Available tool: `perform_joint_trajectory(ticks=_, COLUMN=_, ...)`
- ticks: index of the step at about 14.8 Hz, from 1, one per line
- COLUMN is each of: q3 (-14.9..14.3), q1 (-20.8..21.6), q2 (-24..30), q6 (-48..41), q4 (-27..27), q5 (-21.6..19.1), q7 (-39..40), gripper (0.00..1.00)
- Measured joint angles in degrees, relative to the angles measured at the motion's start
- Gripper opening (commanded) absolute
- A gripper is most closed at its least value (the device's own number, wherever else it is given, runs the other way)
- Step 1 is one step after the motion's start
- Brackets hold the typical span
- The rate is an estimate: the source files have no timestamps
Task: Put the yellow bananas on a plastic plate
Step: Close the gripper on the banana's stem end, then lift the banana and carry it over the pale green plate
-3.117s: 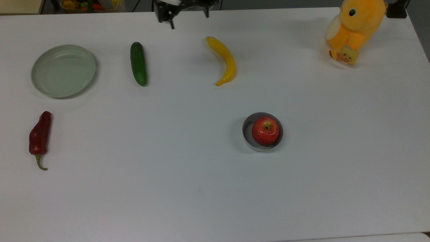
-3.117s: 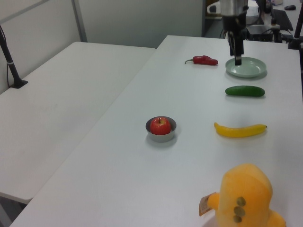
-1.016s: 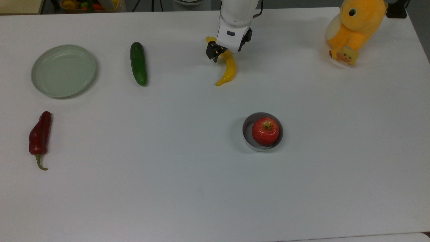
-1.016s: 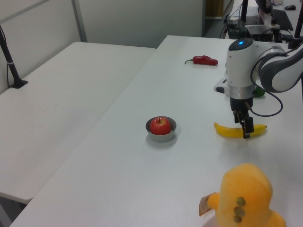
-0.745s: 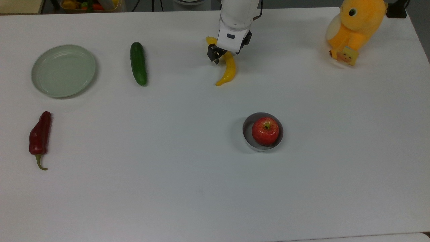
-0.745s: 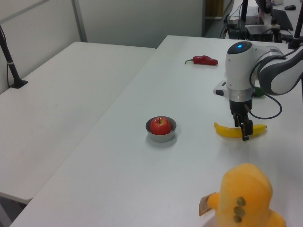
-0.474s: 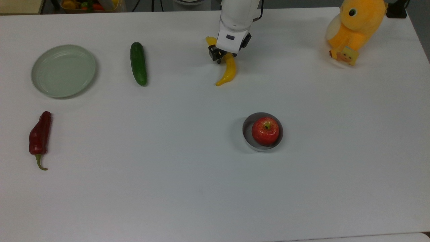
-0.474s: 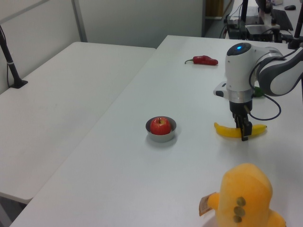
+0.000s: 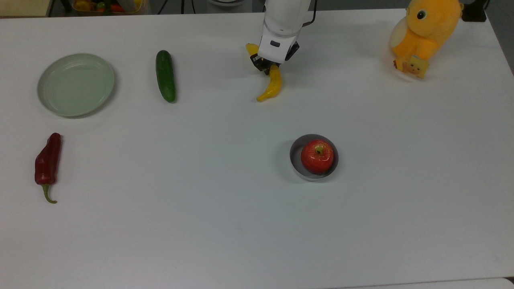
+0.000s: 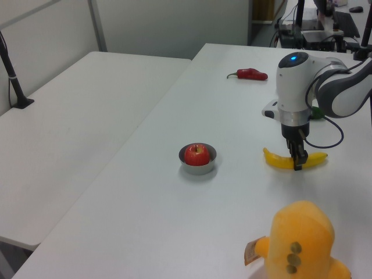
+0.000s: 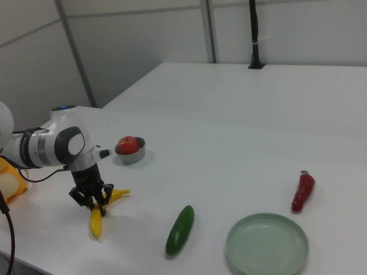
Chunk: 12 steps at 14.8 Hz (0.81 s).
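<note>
gripper point(image 9: 268, 67) is closed around the banana point(image 9: 273, 83) on the table, and the plate point(image 9: 76, 84) far away has nothing on it.

A robotics lab or test room: two plain white counters point(image 10: 116, 192) stand side by side against bare grey panel walls point(image 11: 143, 40), black camera poles point(image 11: 254, 34) clamp to their edges, and a white robot arm point(image 10: 293, 87) works among toy food props beside an orange plush duck point(image 9: 425, 28)
</note>
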<state>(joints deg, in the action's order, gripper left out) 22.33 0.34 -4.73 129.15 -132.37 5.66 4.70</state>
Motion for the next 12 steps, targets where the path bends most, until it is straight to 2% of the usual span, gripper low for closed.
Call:
perform_joint_trajectory(ticks=4, q3=0.0, q1=0.0, q2=0.6, q6=-1.5, q4=1.0, q5=0.0, q7=-1.9, gripper=0.0)
perform_joint_trajectory(ticks=7, q3=-0.5, q1=-0.2, q2=2.8, q6=-8.6, q4=5.8, q5=0.0, q7=-3.0, gripper=0.0)
perform_joint_trajectory(ticks=9, q3=-2.1, q1=-0.3, q2=4.5, q6=-13.5, q4=10.0, q5=-0.9, q7=-3.0, gripper=0.0)
perform_joint_trajectory(ticks=12, q3=-6.7, q1=-0.3, q2=5.8, q6=-20.2, q4=17.3, q5=-2.9, q7=-2.7, gripper=0.0)
